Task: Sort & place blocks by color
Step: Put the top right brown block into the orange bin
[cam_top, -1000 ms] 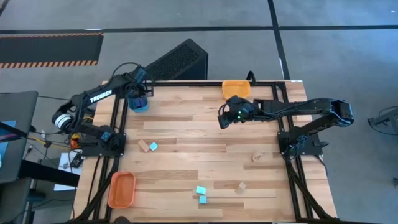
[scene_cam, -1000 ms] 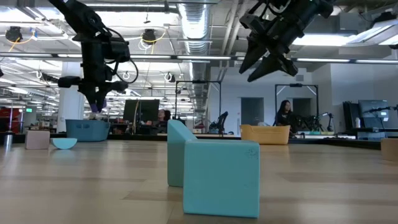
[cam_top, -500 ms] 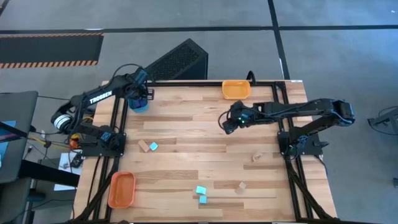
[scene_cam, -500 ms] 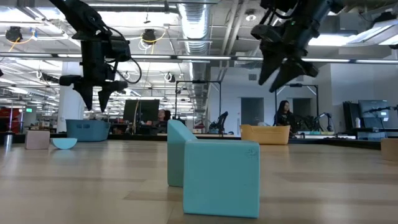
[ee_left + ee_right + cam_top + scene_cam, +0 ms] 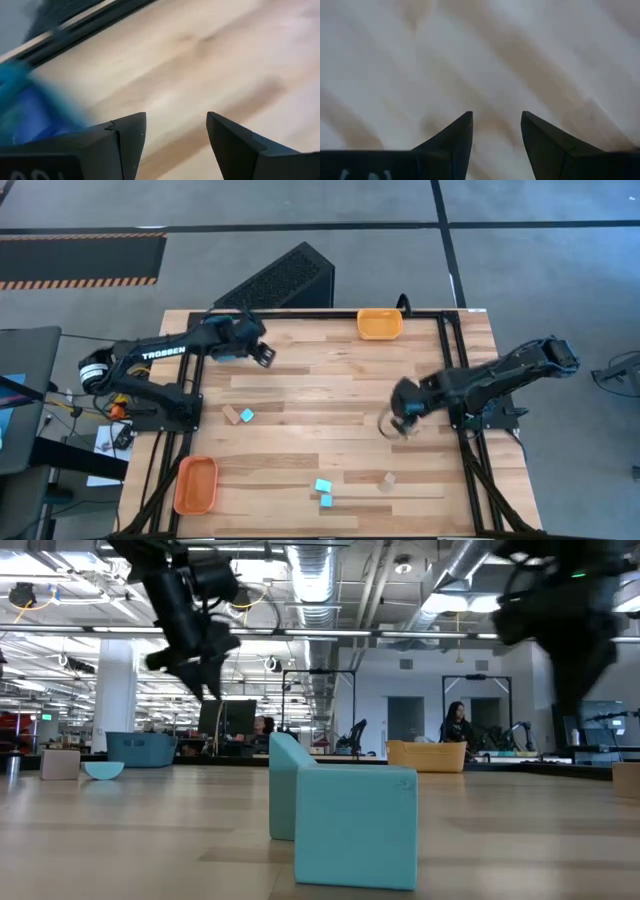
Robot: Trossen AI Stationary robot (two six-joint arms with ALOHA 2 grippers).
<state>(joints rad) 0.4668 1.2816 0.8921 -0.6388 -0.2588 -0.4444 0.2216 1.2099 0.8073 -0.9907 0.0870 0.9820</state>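
Observation:
My left gripper (image 5: 266,355) (image 5: 176,135) is open over bare wood, just right of the teal tray (image 5: 224,352), which the arm partly hides. My right gripper (image 5: 388,425) (image 5: 496,132) is open too, pointing down close beside a tan block (image 5: 409,431) near the table's right edge. Lying flat on the table are a tan block (image 5: 232,415) next to a cyan half-round block, two cyan cubes (image 5: 322,485) (image 5: 326,500) near the front, and another tan block (image 5: 387,480). A blue block shows in the teal tray.
A yellow-orange tray (image 5: 380,323) sits at the far edge and an orange tray (image 5: 196,484) at the near left corner. Black frame rails run along the left and right sides. Bare wood lies across the middle of the table (image 5: 320,395).
My left gripper opened above the teal tray, then swung toward the table's right and tipped, leaving the tray. My right gripper travelled from beside the yellow-orange tray toward the near right and came down by the tan block. The blocks on the table have stayed in place.

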